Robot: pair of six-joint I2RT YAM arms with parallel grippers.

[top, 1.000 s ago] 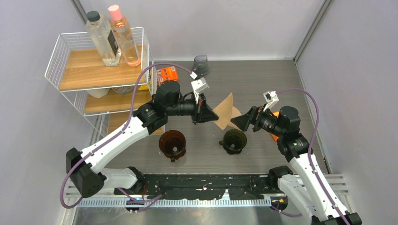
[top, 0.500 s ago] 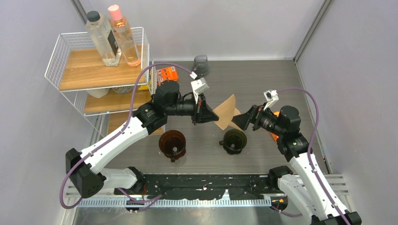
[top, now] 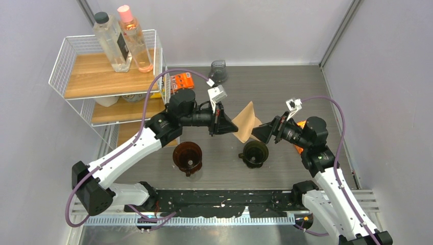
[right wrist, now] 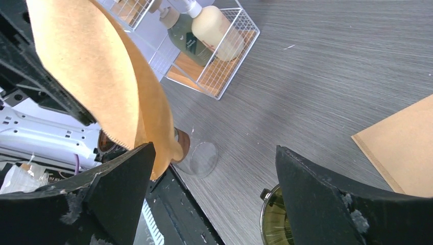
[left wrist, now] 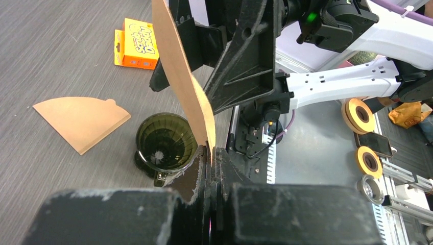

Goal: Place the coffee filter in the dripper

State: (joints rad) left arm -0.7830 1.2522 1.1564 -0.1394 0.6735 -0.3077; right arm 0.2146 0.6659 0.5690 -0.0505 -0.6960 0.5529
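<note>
- Our left gripper (top: 234,126) is pinching the filter (top: 246,120) at 12 o'clock of the dripper (top: 254,151).
- Our right gripper (top: 255,133), fingers wide, is coming closer, probably to open it.

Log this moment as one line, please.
left gripper: shut on filter | right gripper: open, near filter | green dripper: empty | spare filter: flat on table
</note>
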